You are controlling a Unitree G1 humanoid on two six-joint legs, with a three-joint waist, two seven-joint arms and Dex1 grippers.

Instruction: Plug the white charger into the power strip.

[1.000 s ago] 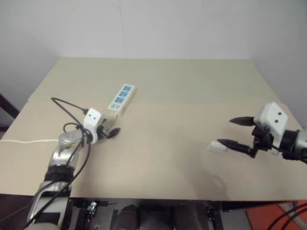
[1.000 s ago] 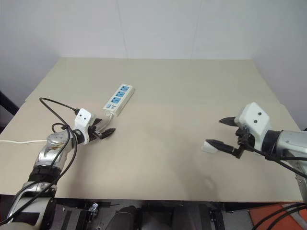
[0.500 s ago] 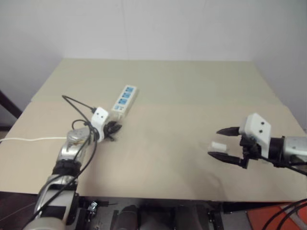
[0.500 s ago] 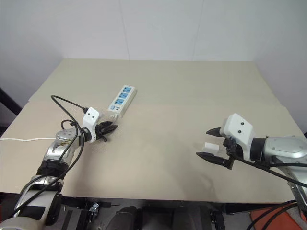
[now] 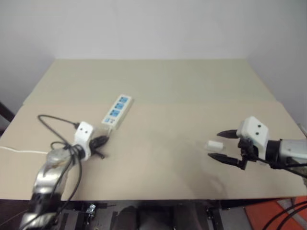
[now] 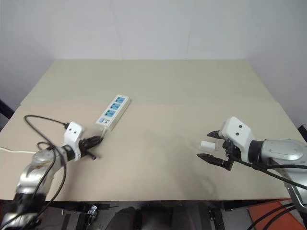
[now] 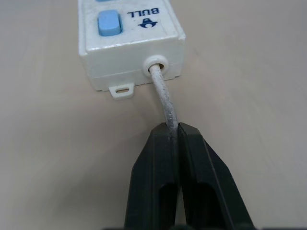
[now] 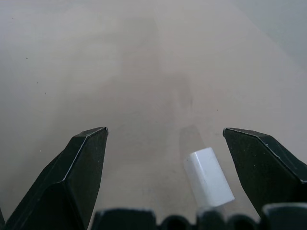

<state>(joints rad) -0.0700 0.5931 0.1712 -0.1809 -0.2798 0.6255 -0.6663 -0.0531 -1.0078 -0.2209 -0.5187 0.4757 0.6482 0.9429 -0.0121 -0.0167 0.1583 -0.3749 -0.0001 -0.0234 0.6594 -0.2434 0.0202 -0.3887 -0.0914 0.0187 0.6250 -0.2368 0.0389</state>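
Broadly, the beige desk has most of its surface bare: the whole far half, from the back edge down to a seam line running across it, carries nothing but the power strip's far end, and the middle between the two arms is open as well.

The power strip lies on the left half, mostly on the near side of that seam, set at a slant with its three blue socket faces up and its switch end toward the near left. Its thin white cord leaves the switch end. The left pincer has its two black fingers pressed together on this cord, just beside the strip's end; the left wrist view shows the cord pinched between the tips. A white cord also runs off over the desk's left edge; a black cable loops above the left wrist.

The white charger lies flat on the desk's right half, well away from the strip, nearer the front edge than the back. The right pincer hovers around it with fingers spread wide, one tip on each side; in the right wrist view the charger sits closer to one finger and touches neither.
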